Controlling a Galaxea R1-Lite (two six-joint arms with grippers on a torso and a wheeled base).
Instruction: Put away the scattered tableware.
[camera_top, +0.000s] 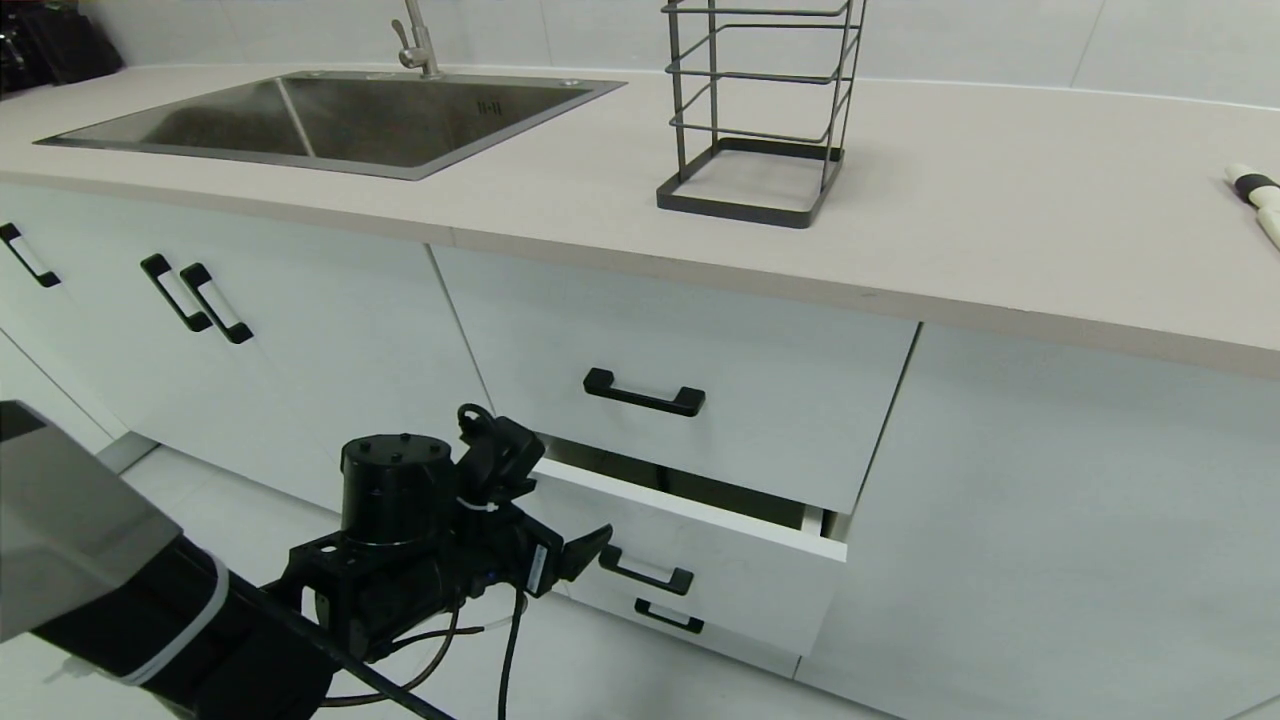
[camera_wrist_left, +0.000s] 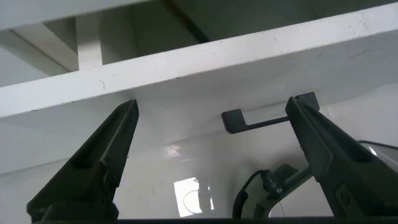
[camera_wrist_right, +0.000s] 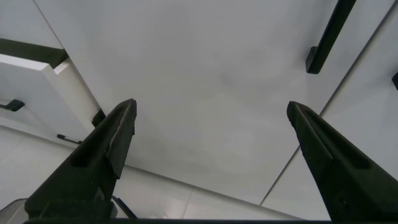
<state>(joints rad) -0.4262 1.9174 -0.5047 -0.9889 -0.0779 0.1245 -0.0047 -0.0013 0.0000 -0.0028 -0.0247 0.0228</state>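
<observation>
Two spread, empty grippers: left gripper (camera_wrist_left: 212, 106) just before handle (camera_wrist_left: 261, 118) of part-open drawer (camera_top: 700, 535), right gripper (camera_wrist_right: 211, 109) facing cabinet door (camera_wrist_right: 205, 74); judged drawer-opening step, next needing a pinch on handle and outward pull; utensil (camera_top: 1255, 195) well apart at right edge of counter (camera_top: 1000, 235).

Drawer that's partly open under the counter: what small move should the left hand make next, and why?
Probably ease the left hand forward and shut it on the handle of the drawer, ready to pull. The hand is open and looks just short of the handle, and the drawer is out only a little, likely too little to put anything in.
</observation>
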